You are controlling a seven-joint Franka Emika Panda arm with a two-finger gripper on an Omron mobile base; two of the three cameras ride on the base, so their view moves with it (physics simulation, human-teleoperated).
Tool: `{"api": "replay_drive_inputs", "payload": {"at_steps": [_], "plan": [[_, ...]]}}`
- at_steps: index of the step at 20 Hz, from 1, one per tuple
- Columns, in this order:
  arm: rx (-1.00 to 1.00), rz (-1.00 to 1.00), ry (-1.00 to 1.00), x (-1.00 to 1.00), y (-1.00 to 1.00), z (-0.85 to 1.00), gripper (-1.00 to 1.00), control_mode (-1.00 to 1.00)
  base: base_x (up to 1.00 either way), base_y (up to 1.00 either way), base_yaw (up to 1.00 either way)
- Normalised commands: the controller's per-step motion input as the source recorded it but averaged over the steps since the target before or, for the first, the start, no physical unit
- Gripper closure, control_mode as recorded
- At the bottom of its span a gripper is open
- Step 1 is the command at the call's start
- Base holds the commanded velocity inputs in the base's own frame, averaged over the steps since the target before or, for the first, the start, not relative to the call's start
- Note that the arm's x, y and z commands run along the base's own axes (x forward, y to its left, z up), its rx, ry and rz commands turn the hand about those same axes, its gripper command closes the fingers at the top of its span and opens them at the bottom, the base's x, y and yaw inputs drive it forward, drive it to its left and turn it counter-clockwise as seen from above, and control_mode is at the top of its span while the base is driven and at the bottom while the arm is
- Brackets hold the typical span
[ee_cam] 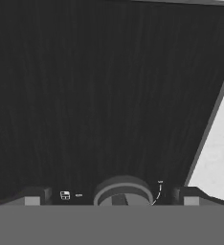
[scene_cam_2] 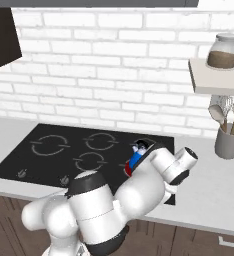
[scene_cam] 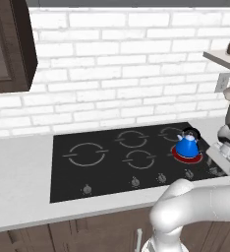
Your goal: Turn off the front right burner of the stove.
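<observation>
while the white arm bends low over the counter (scene_cam: 18,182), its gripper (ee_cam: 112,196) hangs just above the stove (scene_cam: 102,172), and in the hand view a round grey knob (ee_cam: 123,190) sits between the two dark fingertips (ee_cam: 33,196), one tip to each side of it and apart from it (so the jaws stand wide and hold nothing). black glass stretches beyond the knob, with the pale counter showing at the right edge of that view. in the left base view the front right burner (scene_cam: 177,154) glows as a red ring at the near right of the cooktop, and a small blue kettle (scene_cam: 187,144) stands on it. a row of small knobs runs along the near edge of the glass. in the right base view a grey utensil holder (scene_cam_2: 228,143) stands on the counter to the right of the stove, under a shelf (scene_cam_2: 216,80) carrying a jar (scene_cam_2: 223,51).
</observation>
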Motion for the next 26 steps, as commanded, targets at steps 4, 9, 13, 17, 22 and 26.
{"api": "replay_drive_inputs", "payload": {"at_steps": [4,9,13,17,22,26], "plan": [[-0.04,0.0,0.0,-0.06,0.0,0.0,-1.0,-1.0,0.0,0.0,0.0],[-0.07,0.02,0.0,-0.02,0.17,0.0,-1.0,-1.0,0.0,0.0,0.0],[-0.07,0.0,0.0,0.0,0.34,0.0,-1.0,-1.0,0.0,0.0,0.0],[0.0,0.0,0.0,0.0,-0.04,0.0,-1.0,-1.0,0.0,0.0,0.0],[0.0,0.0,0.0,0.0,-0.33,0.0,-1.0,-1.0,0.0,0.0,0.0],[0.0,0.0,0.0,0.0,-0.04,0.0,-1.0,-1.0,0.0,0.0,0.0]]}}
